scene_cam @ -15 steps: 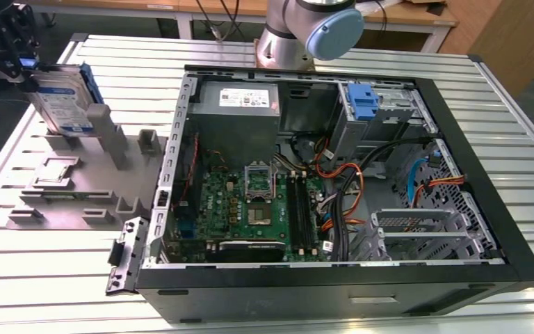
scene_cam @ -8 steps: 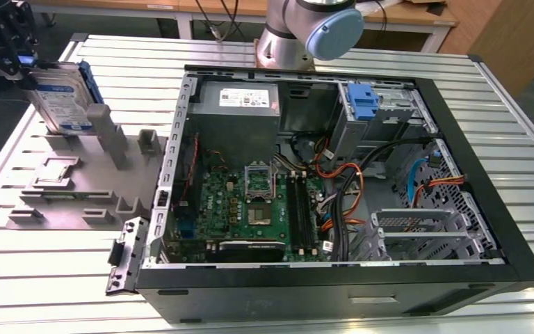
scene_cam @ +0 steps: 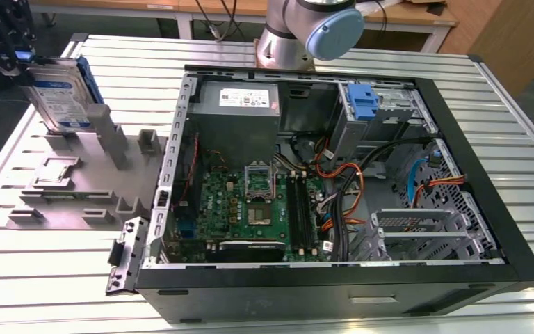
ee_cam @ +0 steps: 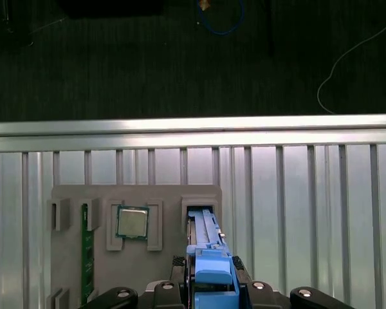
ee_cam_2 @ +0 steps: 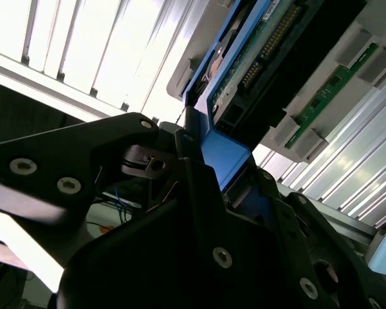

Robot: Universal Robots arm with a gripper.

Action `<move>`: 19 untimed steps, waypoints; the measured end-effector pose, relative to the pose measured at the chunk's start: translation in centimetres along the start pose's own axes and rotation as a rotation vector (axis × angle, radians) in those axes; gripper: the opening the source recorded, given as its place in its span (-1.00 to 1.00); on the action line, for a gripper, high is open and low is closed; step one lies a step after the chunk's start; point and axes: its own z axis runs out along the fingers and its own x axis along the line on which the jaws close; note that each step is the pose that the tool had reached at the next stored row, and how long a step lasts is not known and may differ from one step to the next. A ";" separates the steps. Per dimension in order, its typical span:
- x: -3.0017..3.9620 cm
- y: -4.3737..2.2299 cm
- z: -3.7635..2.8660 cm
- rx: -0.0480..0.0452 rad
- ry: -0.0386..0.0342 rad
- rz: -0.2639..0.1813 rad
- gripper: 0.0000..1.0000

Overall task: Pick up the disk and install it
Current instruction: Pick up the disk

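Pinching the disk [scene_cam: 58, 97] upright, the fingers [scene_cam: 17, 61] grip it, grey rack [scene_cam: 63, 182] just beneath; the computer case [scene_cam: 341, 287] lacks it.

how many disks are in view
1. The disk stands upright in the grey holder at the exterior view's left, outside the computer case, held at its top edge by the jaws of the gripper. More may be hidden inside the case's cages.

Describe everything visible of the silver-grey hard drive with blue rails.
The silver-grey hard drive stands on edge, slightly tilted, at the grey plastic holder on the exterior view's left. Its face bears a white-and-blue label, its edges blue plastic rails, its back a green circuit board. The black gripper clamps its upper end.
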 end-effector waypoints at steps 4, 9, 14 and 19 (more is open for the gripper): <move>0.00 0.00 -0.38 0.0001 0.0000 0.000 -0.26; -0.01 0.01 -0.84 -0.0001 0.0000 0.000 -0.26; -0.01 0.01 -1.18 0.0000 0.0000 0.000 -0.26; -0.01 0.01 -1.51 0.0000 0.0000 0.000 -0.26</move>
